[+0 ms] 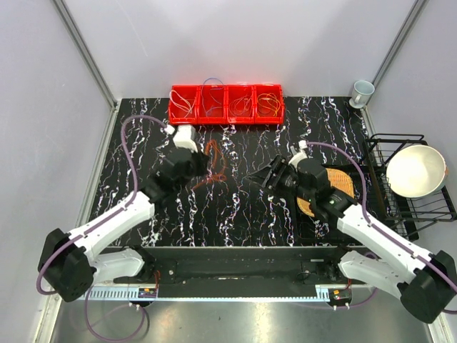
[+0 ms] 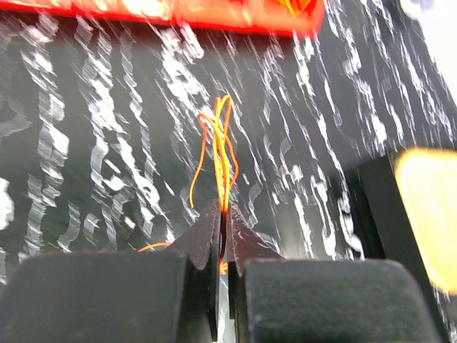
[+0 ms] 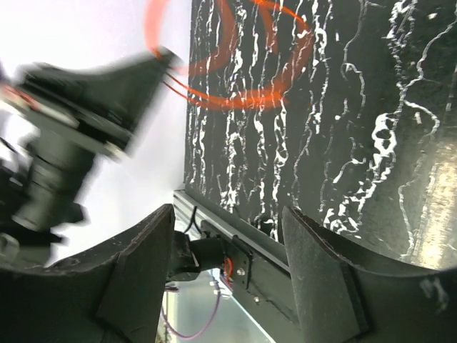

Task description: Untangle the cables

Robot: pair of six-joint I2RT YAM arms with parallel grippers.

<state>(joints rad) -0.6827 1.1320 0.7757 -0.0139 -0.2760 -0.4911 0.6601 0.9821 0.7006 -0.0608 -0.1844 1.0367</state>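
While my left gripper stays out of the question, clamped shut on the orange cable, the top view puts that bundle just on my side of the red bins. Its long axis runs straight away from them. My right gripper sits farther from the bins, off the bundle's right, jaws spread and empty.

Left wrist: loops rise from my pinched tips toward the bins.

Right wrist: blurry orange loops ahead of my parted fingers, so I'd reach in across that axis.
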